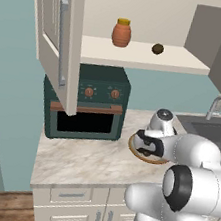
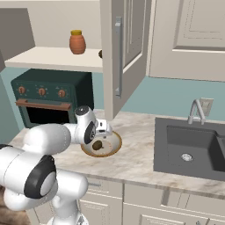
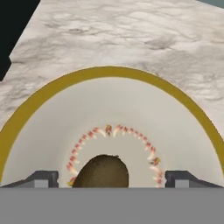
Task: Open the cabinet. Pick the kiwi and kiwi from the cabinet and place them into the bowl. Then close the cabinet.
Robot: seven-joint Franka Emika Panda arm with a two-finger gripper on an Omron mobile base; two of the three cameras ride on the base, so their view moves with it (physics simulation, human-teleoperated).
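Observation:
The cabinet stands open, its left door (image 1: 54, 32) and right door (image 2: 127, 48) both swung wide. One kiwi (image 1: 157, 49) rests on the cabinet shelf, and it peeks out behind the door edge (image 2: 100, 54) in the right base view. The other kiwi (image 3: 101, 171) lies inside the bowl (image 3: 109, 72), seen too from the right (image 2: 97, 144). My gripper (image 3: 111, 179) hovers low over the bowl (image 2: 115, 147), open, with its fingertips (image 3: 41, 178) spread clear of the fruit on both sides. From the left, the hand (image 1: 147, 142) covers much of the bowl (image 1: 150, 160).
An orange-brown jar (image 1: 121, 33) with a yellow lid stands on the shelf left of the kiwi. A dark green toaster oven (image 1: 85, 103) sits on the marble counter (image 1: 84, 161) behind the bowl. A sink (image 2: 193, 145) and faucet (image 2: 195, 110) lie to the right.

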